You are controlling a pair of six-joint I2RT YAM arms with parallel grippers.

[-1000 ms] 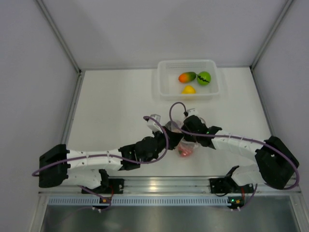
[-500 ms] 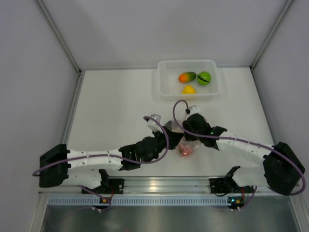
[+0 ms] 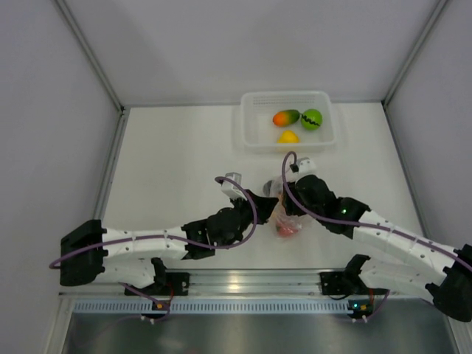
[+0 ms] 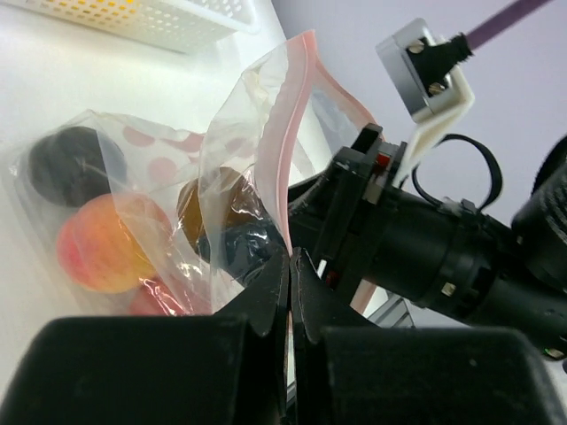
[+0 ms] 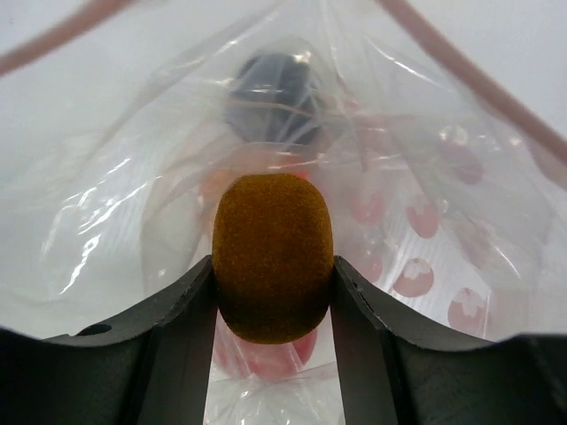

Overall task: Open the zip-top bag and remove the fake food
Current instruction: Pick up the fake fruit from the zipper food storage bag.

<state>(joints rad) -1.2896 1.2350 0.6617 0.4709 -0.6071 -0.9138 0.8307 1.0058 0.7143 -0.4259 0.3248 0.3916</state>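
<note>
The left arm (image 3: 147,243) is raised high, reaching toward 2 o'clock, its left gripper (image 4: 290,266) pinching the zip-top bag (image 4: 239,150), jaws pressed together. The right arm (image 3: 383,236) is stretching toward 10 o'clock, the right gripper (image 5: 273,283) clamping brown fake food (image 5: 273,239).

Top cam looked down over the whole bench (image 3: 177,162) from its near edge. Wrist cams sat close on the bag (image 4: 235,168), from opposite sides; all three shared it.
</note>
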